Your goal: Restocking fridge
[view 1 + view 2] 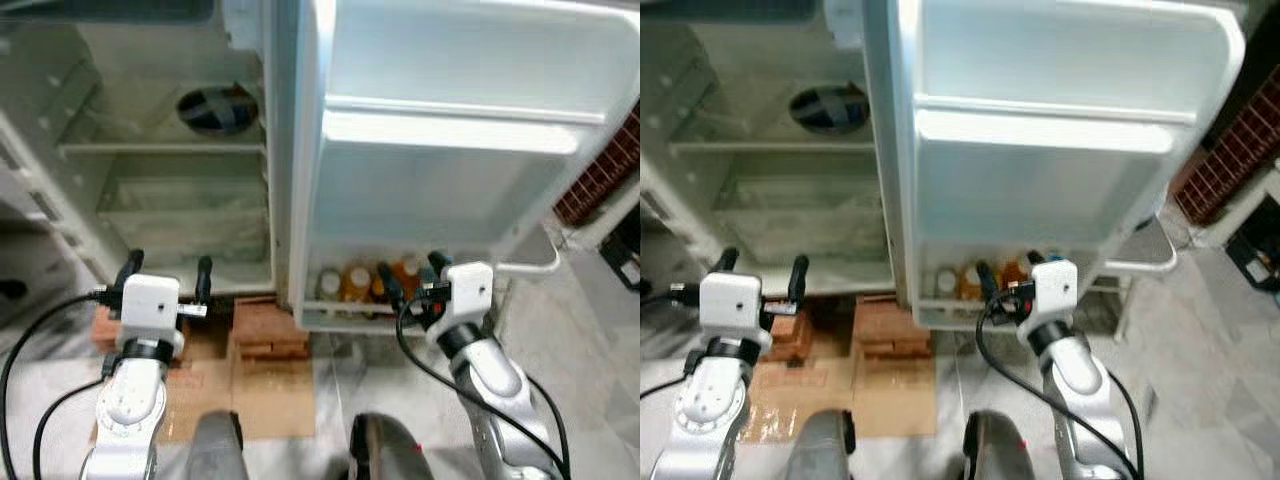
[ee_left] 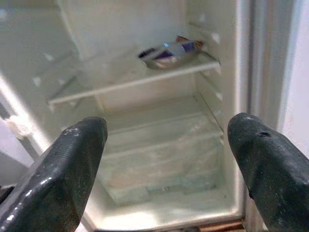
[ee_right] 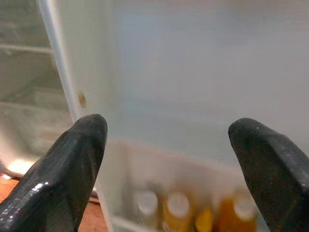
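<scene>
The fridge stands open before me, its white door (image 1: 450, 190) swung wide to the right. Several bottles (image 1: 357, 283) with orange and pale contents stand in the door's bottom rack. My right gripper (image 1: 412, 283) is open and empty just in front of that rack, and its fingers (image 3: 63, 169) frame the bottles (image 3: 178, 208). My left gripper (image 1: 168, 272) hangs open and empty before the fridge's lower compartment. A dark round bowl (image 1: 217, 108) sits on the glass shelf (image 1: 160, 148); the left wrist view shows the same bowl (image 2: 169, 52).
A clear crisper drawer (image 2: 159, 164) sits under the shelf. Red bricks (image 1: 265, 325) and flat cardboard (image 1: 250, 395) lie on the floor below the fridge. A brick wall (image 1: 605, 170) and a white rail (image 1: 530, 265) stand to the right. The floor is pale tile (image 1: 590, 340).
</scene>
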Robot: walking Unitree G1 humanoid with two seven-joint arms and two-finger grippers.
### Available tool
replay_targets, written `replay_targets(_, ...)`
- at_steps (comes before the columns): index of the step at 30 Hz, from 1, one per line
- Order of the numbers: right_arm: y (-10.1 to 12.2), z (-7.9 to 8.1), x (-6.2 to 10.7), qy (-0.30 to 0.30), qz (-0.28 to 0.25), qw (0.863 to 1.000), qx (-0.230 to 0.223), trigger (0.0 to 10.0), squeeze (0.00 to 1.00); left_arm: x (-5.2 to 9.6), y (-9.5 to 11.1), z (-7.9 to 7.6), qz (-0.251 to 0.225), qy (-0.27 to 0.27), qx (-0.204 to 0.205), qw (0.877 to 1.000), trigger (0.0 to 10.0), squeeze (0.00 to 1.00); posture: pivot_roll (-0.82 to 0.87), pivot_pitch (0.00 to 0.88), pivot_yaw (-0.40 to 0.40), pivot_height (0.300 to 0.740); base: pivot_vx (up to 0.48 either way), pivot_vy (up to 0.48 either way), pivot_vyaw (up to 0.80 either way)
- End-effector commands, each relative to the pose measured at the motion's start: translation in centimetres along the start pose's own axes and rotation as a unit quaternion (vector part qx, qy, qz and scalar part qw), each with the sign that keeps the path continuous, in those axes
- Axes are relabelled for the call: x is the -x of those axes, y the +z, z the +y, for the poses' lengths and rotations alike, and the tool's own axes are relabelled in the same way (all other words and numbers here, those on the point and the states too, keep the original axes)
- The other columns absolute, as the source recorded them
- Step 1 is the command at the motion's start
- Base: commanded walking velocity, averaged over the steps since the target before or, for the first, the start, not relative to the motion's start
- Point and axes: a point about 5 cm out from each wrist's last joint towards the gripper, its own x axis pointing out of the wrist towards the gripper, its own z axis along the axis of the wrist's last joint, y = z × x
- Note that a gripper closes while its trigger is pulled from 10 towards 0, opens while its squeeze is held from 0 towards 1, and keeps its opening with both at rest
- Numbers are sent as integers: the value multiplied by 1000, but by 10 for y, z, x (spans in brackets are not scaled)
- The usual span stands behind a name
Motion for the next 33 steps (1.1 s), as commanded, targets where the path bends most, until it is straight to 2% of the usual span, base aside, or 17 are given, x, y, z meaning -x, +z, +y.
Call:
replay_targets(1, 4, -3, 1, -9, -4, 1000, 1, 10000, 0, -1, -2, -1, 2, -7, -3, 1000, 10000, 0, 53, 0, -62, 737, 0, 0, 0)
replay_targets(9, 4, -3, 1, -13, -1, 1000, 1, 10000, 0, -7, -5, -5, 5, -20, -13, 1000, 10000, 0, 50, 0, -63, 740, 0, 0, 0)
replay_targets(21, 0, -9, 2, -22, 12, 1000, 1, 10000, 0, -11, -5, -10, 5, -22, 0, 1000, 10000, 0, 47, 0, -72, 740, 0, 0, 0)
replay_targets(27, -10, -9, 9, -25, 43, 999, 10, 10000, 0, -8, -7, -11, 8, -32, 0, 999, 10000, 0, 45, 0, -75, 740, 0, 0, 0)
replay_targets(28, -18, -11, 10, -34, 73, 997, -3, 10000, 0, -7, -7, -11, 8, -32, 6, 999, 10000, 0, 44, 0, -76, 740, 0, -266, 0)
replay_targets(33, -25, -21, 10, -60, 103, 993, -18, 10000, 0, -8, -7, -11, 5, -32, 8, 999, 10000, 0, 39, 0, -76, 740, 0, -413, 0)
